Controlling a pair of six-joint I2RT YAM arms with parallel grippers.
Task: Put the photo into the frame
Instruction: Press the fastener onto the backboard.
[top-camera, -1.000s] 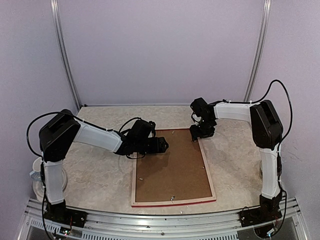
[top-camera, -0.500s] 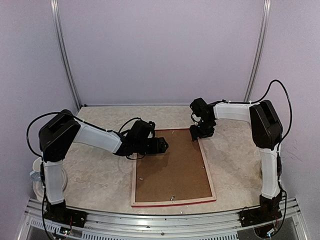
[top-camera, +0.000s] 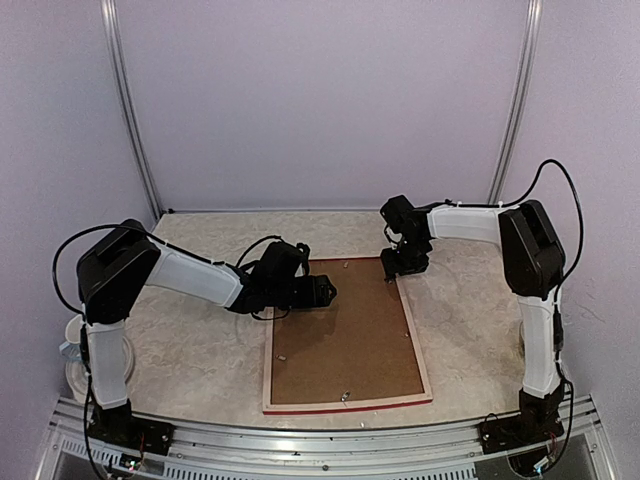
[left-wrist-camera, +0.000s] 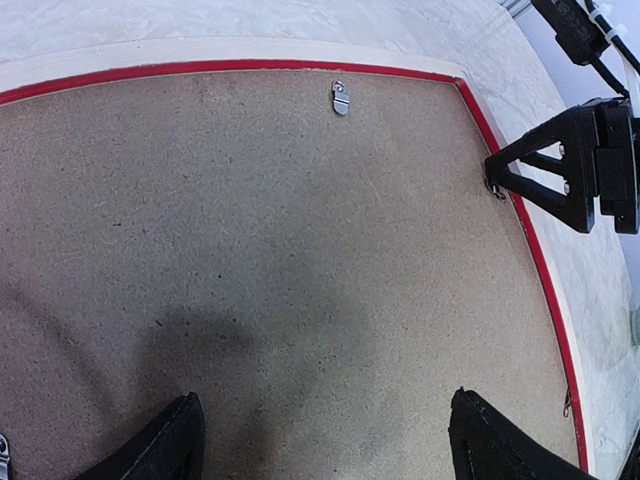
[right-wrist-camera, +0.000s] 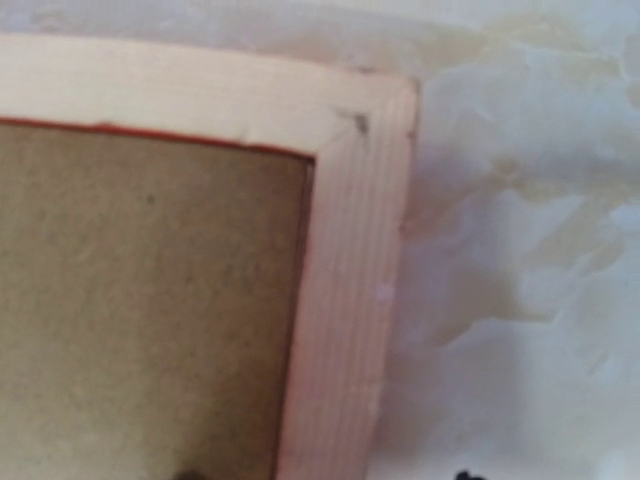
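Note:
The frame (top-camera: 345, 404) lies face down on the table, pale wood back up, with a red edge showing. The brown backing board (top-camera: 345, 340) fills it. The photo is hidden. My left gripper (top-camera: 325, 290) is open and empty, low over the board's far left part; its fingers (left-wrist-camera: 170, 440) stand wide apart over the board (left-wrist-camera: 300, 200). My right gripper (top-camera: 402, 268) is open at the frame's far right corner. In the right wrist view its tips (right-wrist-camera: 325, 476) straddle the wooden bar (right-wrist-camera: 345, 300), one over the board (right-wrist-camera: 150, 300) and one over the table.
A metal hanger clip (left-wrist-camera: 341, 97) sits on the board near one short edge. Small turn clips (top-camera: 283, 354) lie along the board's sides. A white round object (top-camera: 75, 350) stands by the left arm's base. A metal rail (top-camera: 330, 440) runs along the near edge.

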